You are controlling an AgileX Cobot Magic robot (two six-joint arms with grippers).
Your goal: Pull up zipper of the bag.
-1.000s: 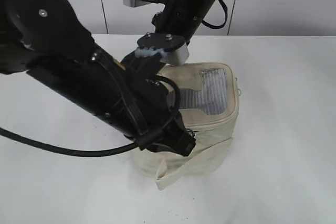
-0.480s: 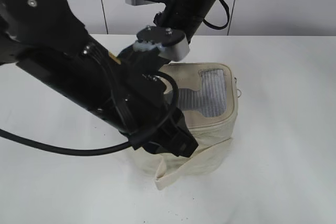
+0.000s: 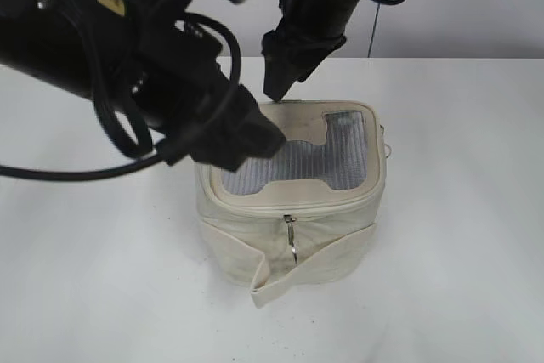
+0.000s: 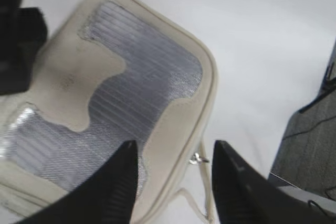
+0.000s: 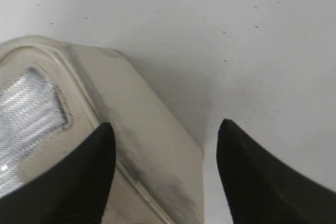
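Note:
The cream bag (image 3: 336, 240) stands upright mid-table, its grey ribbed lid panel (image 3: 299, 164) facing up. The zipper (image 3: 255, 212) runs round the lid rim; one silver ring pull (image 3: 291, 233) hangs at the front and another (image 3: 387, 147) sits on the right side. My left gripper (image 3: 257, 138) hovers open and empty above the lid's left part. In the left wrist view the gripper (image 4: 176, 146) frames the rim and a ring pull (image 4: 197, 158) without touching it. My right gripper (image 3: 274, 87) is open and empty above the bag's far edge; in its wrist view it (image 5: 164, 129) straddles a bag corner (image 5: 157, 150).
The white table (image 3: 459, 210) surrounds the bag. A cream strap band (image 3: 297, 274) wraps the bag's lower front, with a loose end sticking out. A black cable (image 3: 76, 172) hangs from my left arm over the table's left side.
My left arm has lifted up and back to the left, uncovering the lid and the front ring pull. My right gripper has risen slightly at the bag's far edge.

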